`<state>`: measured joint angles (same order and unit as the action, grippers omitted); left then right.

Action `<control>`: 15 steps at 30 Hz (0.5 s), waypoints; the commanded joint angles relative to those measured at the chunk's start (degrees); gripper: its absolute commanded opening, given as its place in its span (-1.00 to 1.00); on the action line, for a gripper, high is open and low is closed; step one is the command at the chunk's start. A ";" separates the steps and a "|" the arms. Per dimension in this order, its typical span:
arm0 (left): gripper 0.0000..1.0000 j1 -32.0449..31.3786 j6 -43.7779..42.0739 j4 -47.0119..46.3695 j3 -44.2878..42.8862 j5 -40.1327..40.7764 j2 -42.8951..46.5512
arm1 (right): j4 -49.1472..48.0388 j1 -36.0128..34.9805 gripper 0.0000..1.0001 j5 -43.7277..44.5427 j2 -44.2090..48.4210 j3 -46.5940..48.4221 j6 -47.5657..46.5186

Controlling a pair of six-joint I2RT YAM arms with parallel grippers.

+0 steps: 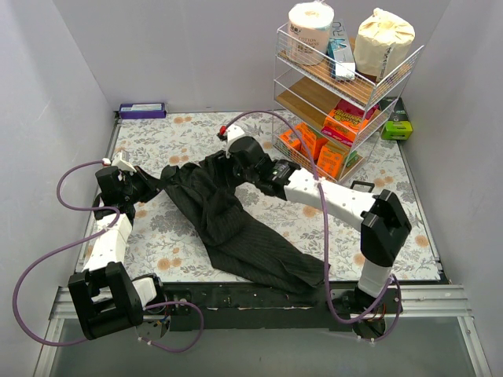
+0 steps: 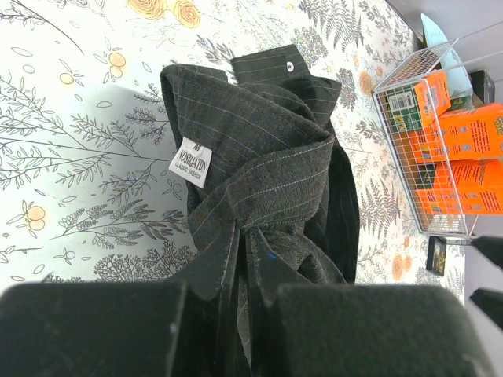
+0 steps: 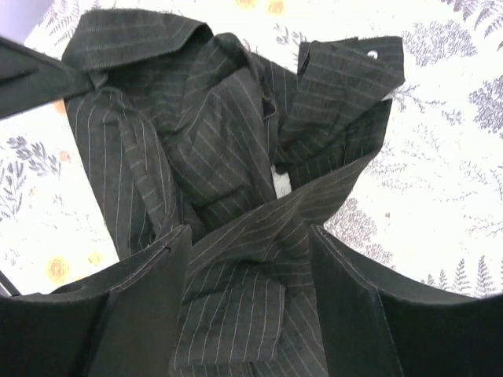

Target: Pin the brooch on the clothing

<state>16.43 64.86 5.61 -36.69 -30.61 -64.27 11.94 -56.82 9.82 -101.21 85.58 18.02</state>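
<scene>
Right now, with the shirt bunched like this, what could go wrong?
1. The left gripper pinches a twisted wad of shirt; pulling may tighten the twist instead of flattening it.
2. The right gripper is open over stacked folds; closing could grab several layers.
3. I see no brooch in any view; it may be buried in the folds and drop out.

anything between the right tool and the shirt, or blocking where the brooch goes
Nothing visible stands between them. The open right tool is directly over the bunched shirt, with only fabric showing in its gap. The left tool pinches the same shirt. The brooch itself shows in no view.
</scene>
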 commanded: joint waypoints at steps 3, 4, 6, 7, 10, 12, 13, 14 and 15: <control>-1.00 0.01 -1.05 -0.42 -0.75 0.38 1.61 | -1.84 0.30 0.37 -7.09 -4.61 5.65 0.61; -1.00 0.01 -1.05 -0.42 -0.75 0.38 1.52 | -2.01 0.30 0.37 -7.80 -5.39 6.17 0.96; -1.00 0.01 -0.96 -0.42 -0.84 0.20 1.43 | -2.28 0.30 0.37 -7.89 -7.33 6.26 1.75; -1.00 0.01 -0.96 -0.51 -0.93 0.11 1.43 | -2.28 0.30 0.37 -7.46 -8.03 6.35 2.19; -1.00 0.01 -0.96 -0.51 -0.84 0.20 1.34 | -1.84 0.48 0.37 -7.10 -10.93 6.88 3.95; -1.00 0.01 -1.05 -0.51 -0.93 0.29 1.34 | -1.23 0.48 0.36 -7.01 -11.64 6.97 4.83; -1.00 0.01 -0.96 -0.51 -0.84 0.29 1.25 | -0.87 0.48 0.36 -6.40 -11.64 6.79 5.44; -1.00 0.01 -1.05 -0.51 -0.93 0.29 1.25 | -0.78 0.48 0.36 -6.05 -11.47 5.75 5.62; -1.00 0.01 -1.05 -0.51 -0.84 0.20 1.17 | -1.22 0.48 0.36 -5.70 -11.12 4.87 5.80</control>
<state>16.43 64.75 5.58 -36.69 -30.61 -64.27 11.22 -56.62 3.25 -113.80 90.11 21.58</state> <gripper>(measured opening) 0.022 0.679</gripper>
